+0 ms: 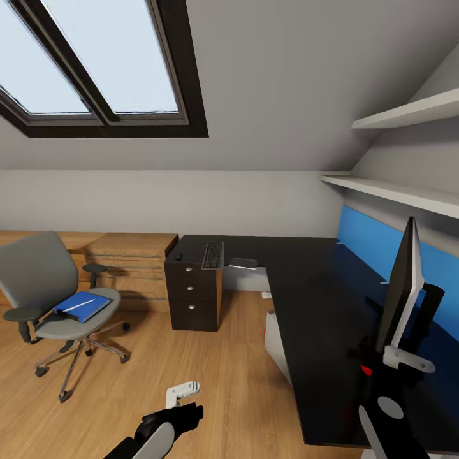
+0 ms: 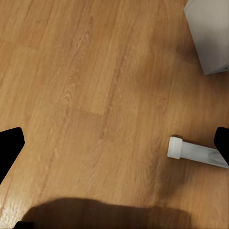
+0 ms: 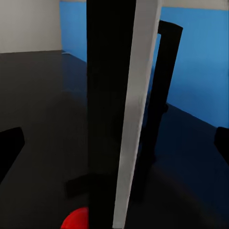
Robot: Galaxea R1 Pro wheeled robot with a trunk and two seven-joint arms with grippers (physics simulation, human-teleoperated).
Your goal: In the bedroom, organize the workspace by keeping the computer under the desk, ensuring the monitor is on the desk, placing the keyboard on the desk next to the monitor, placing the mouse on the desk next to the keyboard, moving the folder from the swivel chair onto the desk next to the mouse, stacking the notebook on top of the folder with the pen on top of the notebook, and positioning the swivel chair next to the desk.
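So the robot is sitting in an attic bedroom, looking over the L-shaped desk (image 1: 319, 280). The monitor (image 1: 400, 290) is standing edge-on at about 4 o'clock in the head view, on the near leg of the desk, a little way out from the blue wall panel (image 1: 376, 242). The right gripper (image 1: 408, 360) is hanging just beside the monitor's lower edge; in the right wrist view the screen (image 3: 114, 109) is sitting between the two dark fingertips (image 3: 9, 148), which look spread wide, apart from the screen on both sides.

The left gripper (image 1: 182, 392) is hovering low at 6 o'clock over the wood floor (image 1: 210, 357), and its wrist view is showing the fingers spread with just floorboards (image 2: 95, 95) between them, plus a corner of a grey box (image 2: 210, 33).

The keyboard (image 1: 213, 255) is lying on the far leg of the desk near 12 o'clock, with the mouse (image 1: 178, 257) off to its left, above the drawer unit (image 1: 193, 293). A small flat grey thing (image 1: 243, 262) is lying just right of the keyboard, can't tell what it is.

The swivel chair (image 1: 60, 299) is standing well apart from the desk at 9 o'clock, carrying a blue folder (image 1: 81, 306) with the pen (image 1: 80, 306) lying on top.
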